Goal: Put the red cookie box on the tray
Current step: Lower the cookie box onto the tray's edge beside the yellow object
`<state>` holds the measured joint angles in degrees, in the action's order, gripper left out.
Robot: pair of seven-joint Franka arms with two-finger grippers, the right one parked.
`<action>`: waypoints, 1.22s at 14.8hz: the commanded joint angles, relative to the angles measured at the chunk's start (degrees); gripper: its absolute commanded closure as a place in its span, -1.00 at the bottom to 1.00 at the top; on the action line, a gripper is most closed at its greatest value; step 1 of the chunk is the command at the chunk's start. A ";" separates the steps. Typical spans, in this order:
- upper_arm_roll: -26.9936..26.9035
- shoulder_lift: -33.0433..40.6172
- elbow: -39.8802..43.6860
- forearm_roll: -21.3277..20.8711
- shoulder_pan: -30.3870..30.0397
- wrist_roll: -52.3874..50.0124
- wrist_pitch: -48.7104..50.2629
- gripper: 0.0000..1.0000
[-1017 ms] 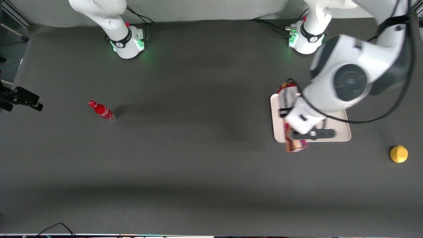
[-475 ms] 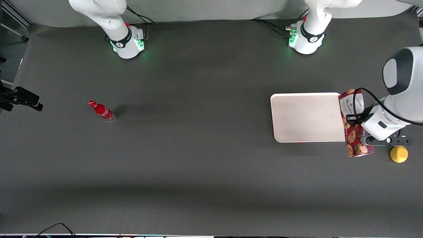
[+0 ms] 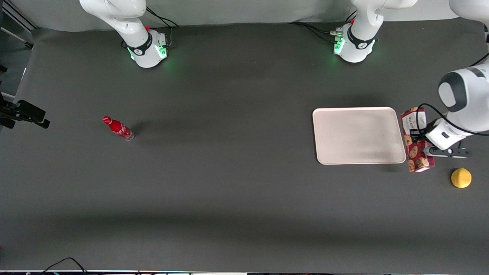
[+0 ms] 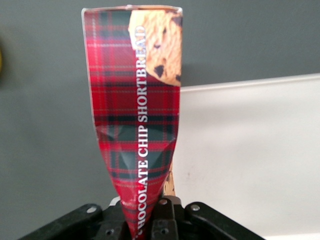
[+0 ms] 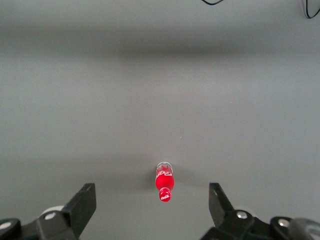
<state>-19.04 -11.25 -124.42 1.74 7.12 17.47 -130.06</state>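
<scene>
Hand clamped on red cookie box, pinching it, just beside tray

Working arm: the left arm reaches down at the working arm's end of the table, its large white joint with a dark grey cap high in the front view.
Wrist: white, angled down toward the table, with a black cable looping from it.
Gripper: low over the table, nearer the front camera than the arm's own base, its black body lying level.
Fingers: closed tight on the red cookie box, pinching its narrow side so that the carton creases between them.
Grip point: about the middle of the box's length in the front view.
</scene>
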 commanded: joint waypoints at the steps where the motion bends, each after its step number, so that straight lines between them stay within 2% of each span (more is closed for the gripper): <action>1: 0.06 3.25 -9.85 4.83 0.00 1.16 -7.64 1.00; 4: 0.15 2.29 -14.08 5.99 0.09 1.07 -14.59 1.00; 13: 0.32 -1.67 -14.18 8.19 0.53 0.81 -18.29 1.00; 14: 0.41 -1.67 -14.18 8.10 0.53 0.81 -18.29 0.59; 16: 0.41 -1.59 -14.18 8.19 0.62 0.90 -18.29 -0.58; 17: 0.41 -1.50 -14.18 8.10 0.62 0.90 -18.29 -1.00; 18: 0.50 -1.24 -14.09 8.10 0.62 0.81 -18.29 -1.00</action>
<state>-18.47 -13.57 -138.17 8.75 7.18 17.64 -147.82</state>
